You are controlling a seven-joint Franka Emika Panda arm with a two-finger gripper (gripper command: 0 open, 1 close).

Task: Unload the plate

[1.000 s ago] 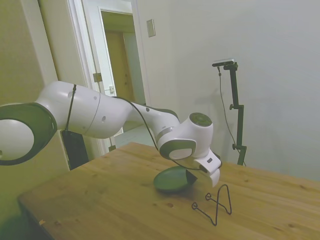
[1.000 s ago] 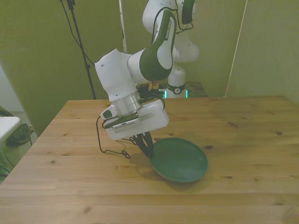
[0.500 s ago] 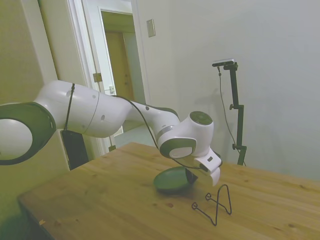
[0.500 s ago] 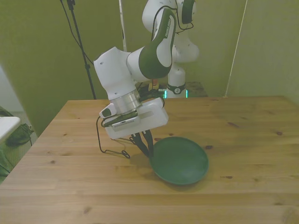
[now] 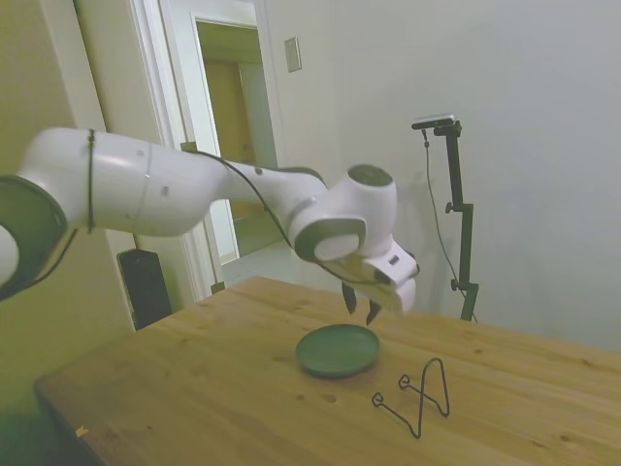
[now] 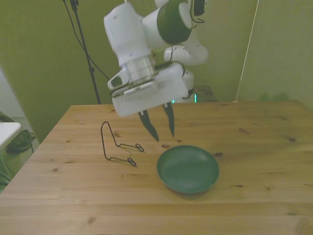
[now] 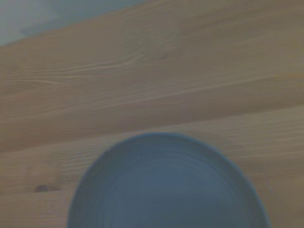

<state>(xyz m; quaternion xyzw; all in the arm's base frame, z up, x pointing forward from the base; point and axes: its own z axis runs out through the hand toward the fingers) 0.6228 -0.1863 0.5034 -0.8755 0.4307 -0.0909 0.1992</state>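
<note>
Plate (image 6: pixel 188 169) of dull grey-green lies flat on the wooden table (image 6: pixel 264 147), right side up, its low raised rim showing all the way round and its shallow well bare. In the front view it sits a little right of the table's middle and toward the near edge; in the side view the plate (image 5: pixel 338 349) rests just left of the wire stand. The wrist view looks down on the same plate (image 7: pixel 166 190), blurred, with bare pine boards (image 7: pixel 142 71) beyond its rim. Above and slightly behind the plate hangs the gripper (image 6: pixel 163 126) of the white arm, clear of the dish and touching nothing; its two dark fingers (image 6: pixel 149 128) point downward with an evident gap between them, released and holding nothing. From the side the gripper (image 5: pixel 360 304) shows the same spread, its tips well above the plate's far rim. The thin black wire stand (image 6: pixel 116 145) stands upright on the table on the front view's left of the plate, near it but apart, its tall loop rising at the left and its two short feet reaching toward the dish; in the side view the stand (image 5: pixel 419 393) is at the plate's right, nearer the camera.
</note>
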